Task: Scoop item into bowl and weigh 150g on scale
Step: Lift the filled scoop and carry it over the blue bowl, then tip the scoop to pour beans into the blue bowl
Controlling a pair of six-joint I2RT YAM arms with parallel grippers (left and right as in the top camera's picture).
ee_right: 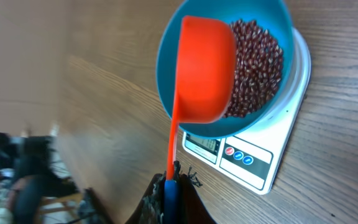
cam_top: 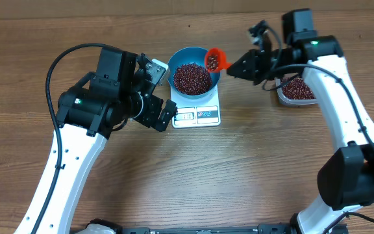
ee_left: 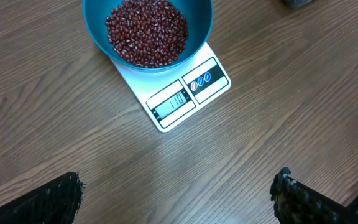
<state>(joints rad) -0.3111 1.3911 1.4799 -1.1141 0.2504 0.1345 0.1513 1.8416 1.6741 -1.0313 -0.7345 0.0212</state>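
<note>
The blue bowl point(cam_top: 192, 77) stands on the white scale point(cam_top: 197, 116) and holds a heap of red-brown beans point(cam_top: 192, 78). In the left wrist view the scale point(ee_left: 211, 79) shows 110 under the bowl point(ee_left: 199, 25). My right gripper point(cam_top: 239, 67) is shut on the handle of an orange scoop point(cam_top: 215, 60), which is tilted over the bowl's right rim with beans in it. The right wrist view shows the scoop point(ee_right: 205, 68) above the beans point(ee_right: 258, 62), its handle pinched in the gripper point(ee_right: 171, 186). My left gripper point(cam_top: 164, 91) is open just left of the scale, and the left wrist view shows this gripper point(ee_left: 179, 186) empty.
A clear plastic tub point(cam_top: 297, 90) with more beans sits at the right, partly under the right arm. The left arm's dark body point(cam_top: 102, 97) hangs over the table left of the scale. Bare wood lies in front of the scale point(cam_top: 206, 169).
</note>
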